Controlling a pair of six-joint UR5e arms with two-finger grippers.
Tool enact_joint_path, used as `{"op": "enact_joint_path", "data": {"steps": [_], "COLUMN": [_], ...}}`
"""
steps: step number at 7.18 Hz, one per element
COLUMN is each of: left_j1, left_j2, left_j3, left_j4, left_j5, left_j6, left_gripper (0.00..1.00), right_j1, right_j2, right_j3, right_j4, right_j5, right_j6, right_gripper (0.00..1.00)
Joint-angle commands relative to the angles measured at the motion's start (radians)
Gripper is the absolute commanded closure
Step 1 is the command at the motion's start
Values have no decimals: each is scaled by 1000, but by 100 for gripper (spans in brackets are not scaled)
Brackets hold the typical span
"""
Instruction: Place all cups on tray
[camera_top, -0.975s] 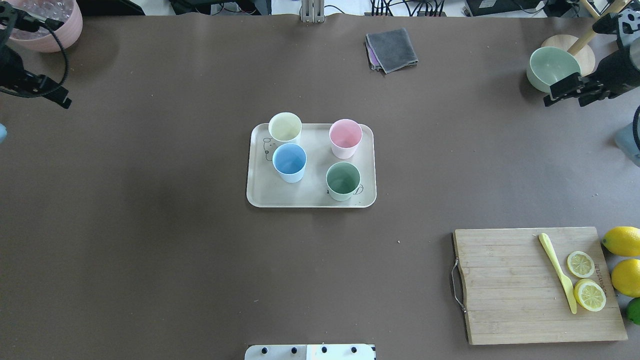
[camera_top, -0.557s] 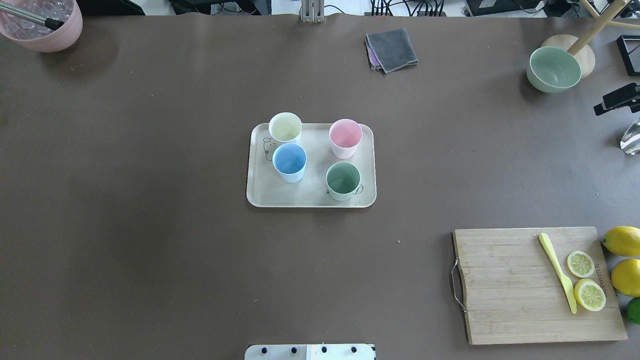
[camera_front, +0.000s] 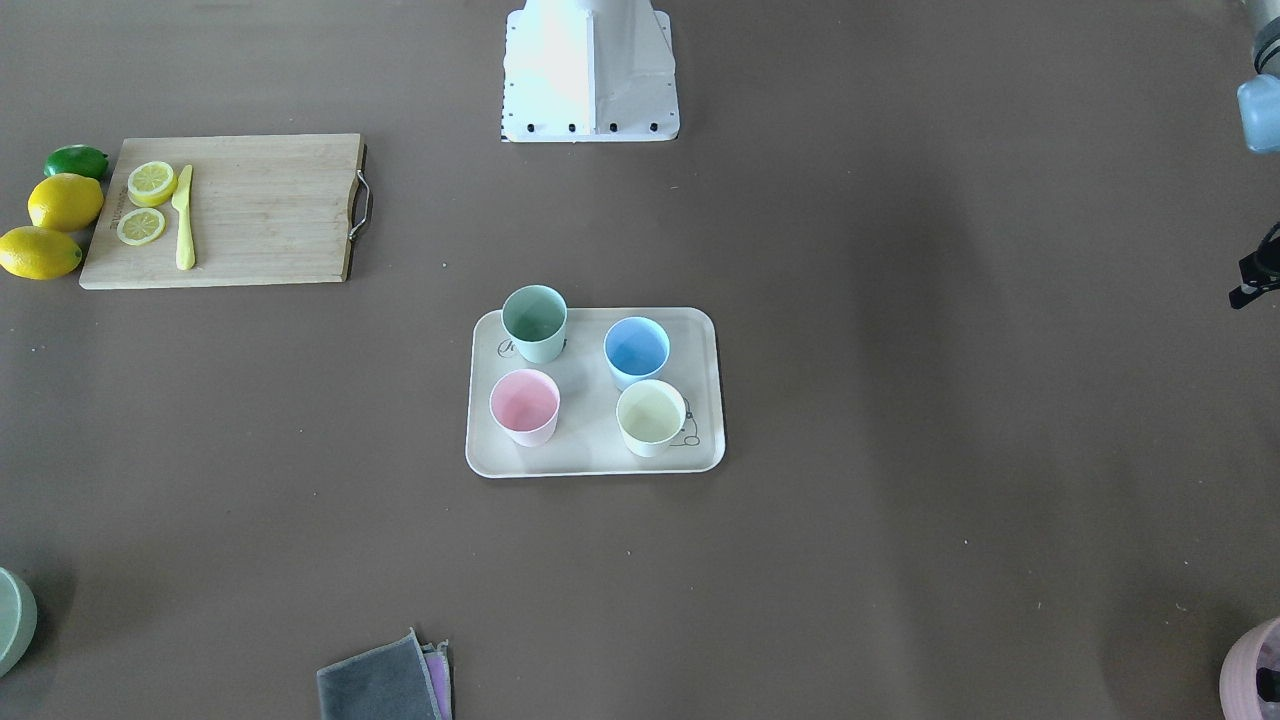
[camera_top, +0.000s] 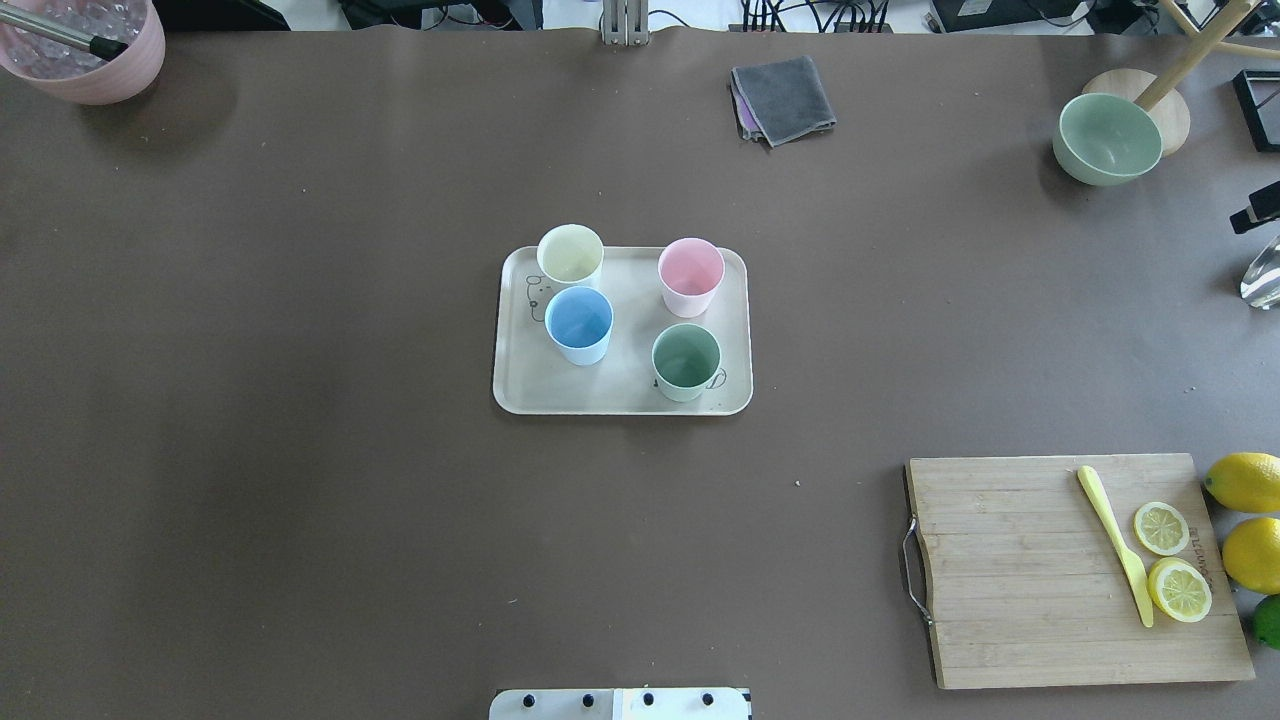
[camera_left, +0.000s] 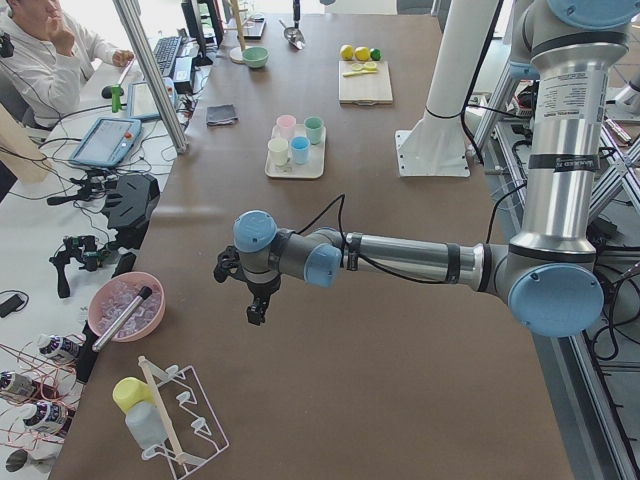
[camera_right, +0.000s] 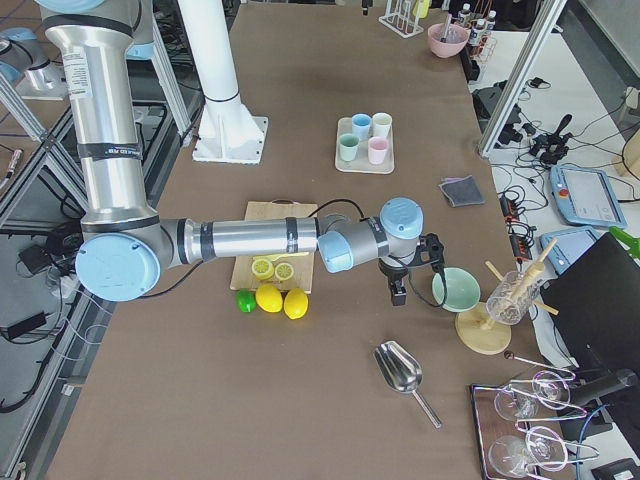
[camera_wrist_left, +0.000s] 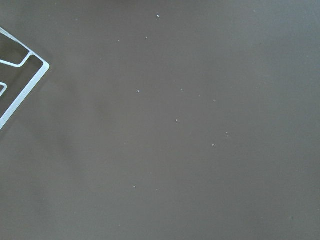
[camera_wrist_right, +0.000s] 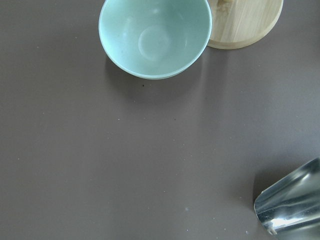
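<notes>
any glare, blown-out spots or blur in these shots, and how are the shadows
Overhead: even, soft light; the cups barely shadow the tray. Front-facing: the robot base is blown out white. Right wrist: sharp, glare on the metal scoop, soft shadow by the green bowl.

Four cups stand at the middle of the desk, a cream-yellow cup (camera_top: 570, 254), a light blue cup (camera_top: 579, 322), a pink cup (camera_top: 691, 272) and a mint green cup (camera_top: 686, 358), all on one tray (camera_top: 620, 392). There are two bowls, a green bowl (camera_top: 1107, 135) and a pink bowl (camera_top: 100, 75), one in each corner on the operators' side. One cutting board (camera_top: 1020, 570) at the robot's right corner carries two lemon slices (camera_top: 1161, 528) and one yellow knife (camera_top: 1115, 545); along the right edge beside it lie two whole lemons (camera_top: 1243, 482) and one lime (camera_top: 1268, 620). One folded grey cloth (camera_top: 785, 98) lies by the operators' edge, one metal scoop (camera_right: 400, 372) at the right end, one wire rack (camera_left: 190, 420) at the left end
</notes>
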Motion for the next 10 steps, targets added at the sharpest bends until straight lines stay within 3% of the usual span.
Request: {"op": "enact_joint_path", "data": {"steps": [1, 3, 10], "left_j1": [-14, -13, -34], "left_j2": [17, 4, 3], "left_j3": [-1, 28, -15], "left_j4": [-10, 1, 32], "left_j5": [-1, 25, 24], "left_j6": [0, 2, 2], "left_gripper": [2, 2, 2], "right_j1": [0, 0, 1], "right_j2": [1, 4, -3], "right_j3": [1, 1, -13], "right_j4": [-3, -1, -1], "right_j5": [0, 0, -8], "right_j6": [-3, -2, 0], "right_gripper": [0, 0, 0]}}
